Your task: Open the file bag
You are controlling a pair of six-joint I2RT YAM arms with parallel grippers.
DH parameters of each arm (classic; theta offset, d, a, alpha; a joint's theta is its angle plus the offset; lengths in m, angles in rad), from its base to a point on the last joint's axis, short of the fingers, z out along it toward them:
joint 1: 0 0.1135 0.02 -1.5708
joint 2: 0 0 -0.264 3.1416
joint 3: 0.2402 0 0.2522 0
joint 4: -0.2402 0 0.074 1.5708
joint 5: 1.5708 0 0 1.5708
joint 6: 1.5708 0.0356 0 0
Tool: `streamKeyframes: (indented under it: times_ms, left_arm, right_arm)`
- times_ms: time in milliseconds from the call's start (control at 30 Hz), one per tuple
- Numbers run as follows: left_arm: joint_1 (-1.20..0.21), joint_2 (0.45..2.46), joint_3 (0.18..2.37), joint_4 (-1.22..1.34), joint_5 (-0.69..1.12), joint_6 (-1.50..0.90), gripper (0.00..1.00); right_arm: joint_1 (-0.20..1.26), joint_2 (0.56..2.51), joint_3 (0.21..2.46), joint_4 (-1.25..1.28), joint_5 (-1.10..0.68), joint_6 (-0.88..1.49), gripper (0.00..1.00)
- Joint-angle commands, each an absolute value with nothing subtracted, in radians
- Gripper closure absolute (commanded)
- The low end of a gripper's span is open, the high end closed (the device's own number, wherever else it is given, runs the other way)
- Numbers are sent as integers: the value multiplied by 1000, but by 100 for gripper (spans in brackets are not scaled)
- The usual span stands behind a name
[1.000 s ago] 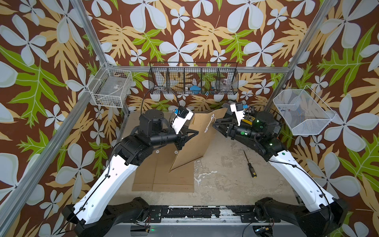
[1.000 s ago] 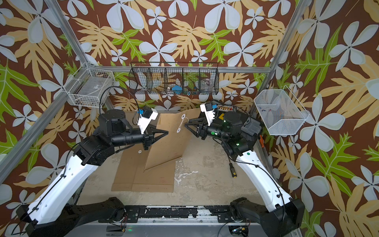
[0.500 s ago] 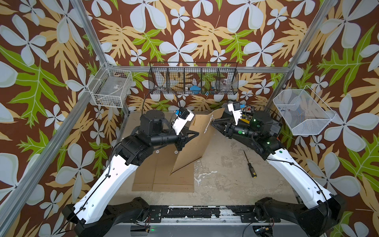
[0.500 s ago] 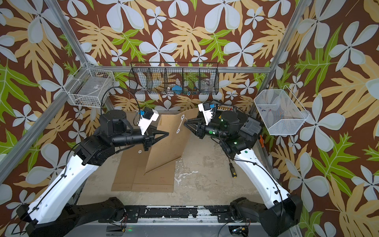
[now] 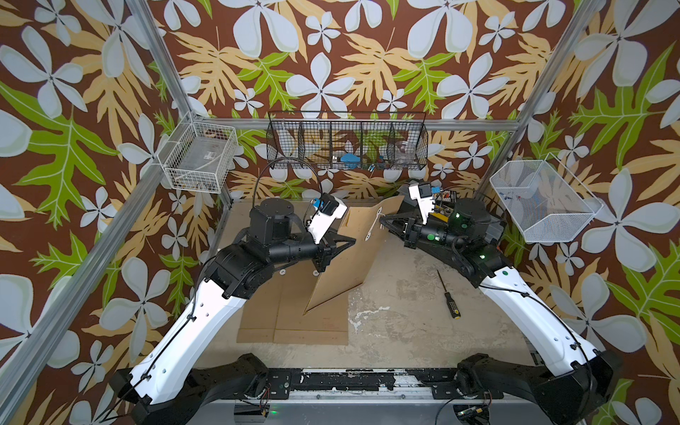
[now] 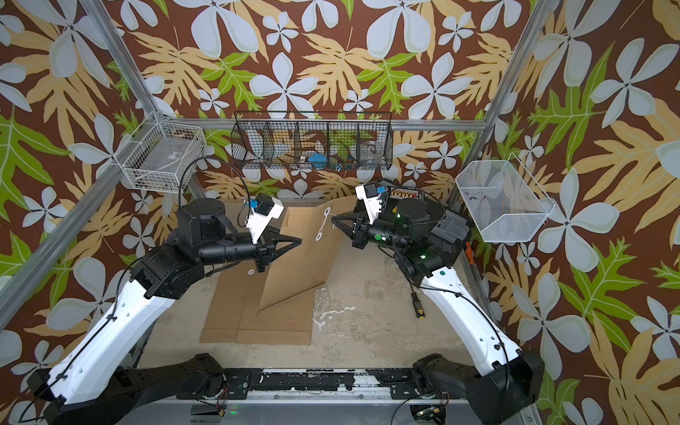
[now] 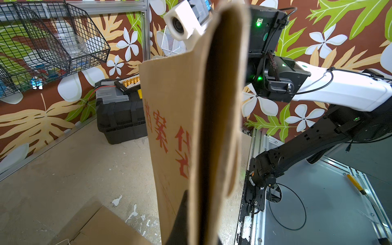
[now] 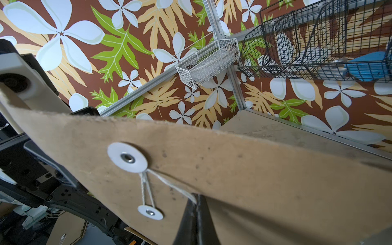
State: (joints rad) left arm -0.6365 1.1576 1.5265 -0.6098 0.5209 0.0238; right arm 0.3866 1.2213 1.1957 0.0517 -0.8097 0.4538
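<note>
The file bag (image 5: 346, 257) (image 6: 298, 265) is a brown kraft envelope with red print, held upright in the air above the table. My left gripper (image 5: 352, 241) (image 6: 300, 241) (image 7: 197, 233) is shut on the bag's left edge. A white string (image 8: 169, 182) runs between two white discs (image 8: 127, 158) on the flap. My right gripper (image 5: 381, 220) (image 6: 333, 220) (image 8: 196, 201) is shut on that string close to the flap. The bag's opening faces the left wrist view, edge-on (image 7: 212, 127).
Flat brown envelopes (image 5: 294, 316) lie on the table under the bag. A screwdriver (image 5: 447, 298) lies to the right. A black wire basket (image 5: 346, 143) and white baskets (image 5: 200, 156) (image 5: 541, 198) hang on the walls. A black case (image 7: 121, 114) sits at the back right.
My right gripper has closed from open to shut, pinching the string at the flap. The left gripper and the bag have barely moved.
</note>
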Motion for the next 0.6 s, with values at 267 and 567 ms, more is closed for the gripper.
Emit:
streamKeyframes:
  times_ms: [267,567]
  left_arm:
    - [-638,1147,1522,-578,484,17,100]
    - [-638,1144,1525,-578,461,15,100]
  right_arm:
    - [387,1183,1206,-13,-812,372,100]
    - [436,1174,1217,-105,-846,279,100]
